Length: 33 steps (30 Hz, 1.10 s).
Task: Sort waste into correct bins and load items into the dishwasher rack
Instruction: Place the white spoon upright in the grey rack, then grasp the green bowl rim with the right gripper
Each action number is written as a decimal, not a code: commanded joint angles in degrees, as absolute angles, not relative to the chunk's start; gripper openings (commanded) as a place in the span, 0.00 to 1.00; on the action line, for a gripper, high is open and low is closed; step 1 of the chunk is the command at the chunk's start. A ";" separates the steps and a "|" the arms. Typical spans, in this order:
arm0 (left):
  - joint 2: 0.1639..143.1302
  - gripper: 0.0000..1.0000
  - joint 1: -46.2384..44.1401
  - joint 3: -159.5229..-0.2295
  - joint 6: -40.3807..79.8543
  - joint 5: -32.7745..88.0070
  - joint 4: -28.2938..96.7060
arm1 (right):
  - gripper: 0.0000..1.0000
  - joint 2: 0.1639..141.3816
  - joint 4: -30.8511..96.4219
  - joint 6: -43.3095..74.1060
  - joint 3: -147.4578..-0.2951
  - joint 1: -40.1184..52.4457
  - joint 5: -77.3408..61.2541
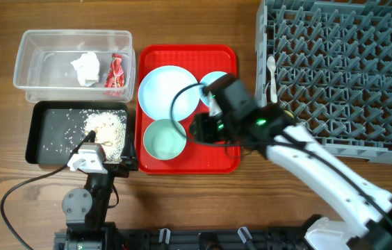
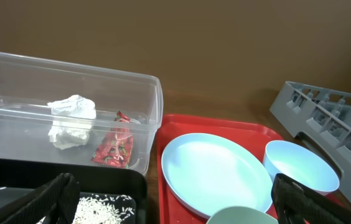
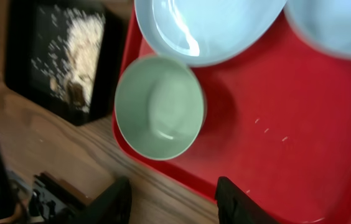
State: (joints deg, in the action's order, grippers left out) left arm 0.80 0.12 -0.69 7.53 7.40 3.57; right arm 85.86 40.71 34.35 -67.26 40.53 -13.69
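The clear tub (image 1: pixel 43 48) holds the white tissue (image 1: pixel 86 68) and red wrapper (image 1: pixel 116 73). The black tray (image 1: pixel 33 132) holds rice scraps (image 1: pixel 105 128). The pale blue plate (image 1: pixel 167 90), small blue bowl (image 1: pixel 213 82) and green bowl (image 1: pixel 164 139) sit on the red serving tray (image 1: pixel 217 156). The grey rack (image 1: pixel 349 62) is at the right, with a white utensil (image 1: pixel 271 73) at its left edge. My left gripper (image 2: pixel 175 205) is open and empty over the black tray's near edge. My right gripper (image 3: pixel 175 202) is closing and empty over the red tray's front edge, beside the green bowl (image 3: pixel 159 106). No yellow cup shows.
Bare wooden table lies left of the bins and in front of the red tray. The left arm's cable loops over the table at the front left (image 1: pixel 15 194). The right arm (image 1: pixel 321 167) stretches from the front right across the rack's near corner.
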 commanded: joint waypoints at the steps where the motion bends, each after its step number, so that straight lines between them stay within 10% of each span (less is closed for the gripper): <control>1: 0.38 1.00 0.54 -0.32 6.42 7.88 3.64 | 0.41 92.92 37.80 43.59 -66.08 44.10 -7.01; 22: 0.38 1.00 0.54 -0.32 6.42 7.88 3.64 | 0.04 101.97 32.49 44.66 -66.78 42.33 -6.28; 33: 0.38 1.00 0.54 -0.32 6.42 7.88 3.64 | 0.04 73.28 50.30 36.62 -67.72 28.75 34.81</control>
State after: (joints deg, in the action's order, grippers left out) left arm 0.80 0.12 -0.69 7.51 7.40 3.57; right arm 81.25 46.65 38.68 -66.87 35.66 10.46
